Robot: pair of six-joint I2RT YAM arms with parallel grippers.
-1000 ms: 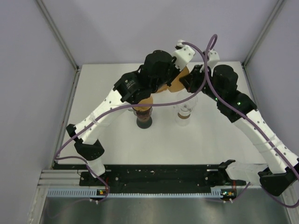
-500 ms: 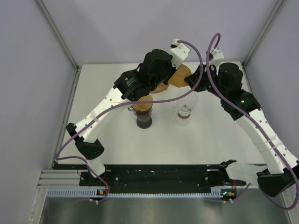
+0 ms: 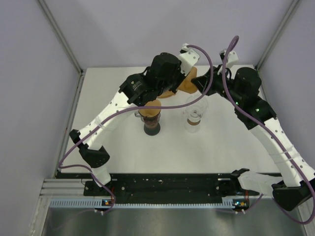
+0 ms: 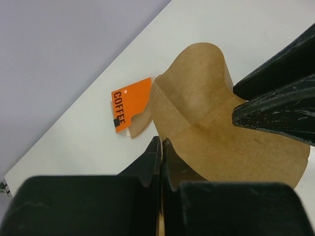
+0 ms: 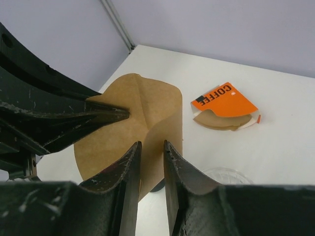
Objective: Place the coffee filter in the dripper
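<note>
**Paper held aloft at the far end**

The left pincer (image 4: 161,147) is pressed together on the brown coffee filter (image 4: 211,123), holding it in the air over the far part of the counter (image 3: 113,147), just beyond the clear dripper (image 3: 195,112). The right pincer (image 5: 151,147) stands slightly spread, with the paper's edge showing in the gap. An orange filter packet (image 4: 129,105) lies farther back.

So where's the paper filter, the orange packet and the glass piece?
paper filter (image 4: 216,123), left wrist view, creased middle.
orange packet (image 5: 224,102), right wrist view, printed flap.
glass piece (image 3: 195,116), top view, its middle.
</note>
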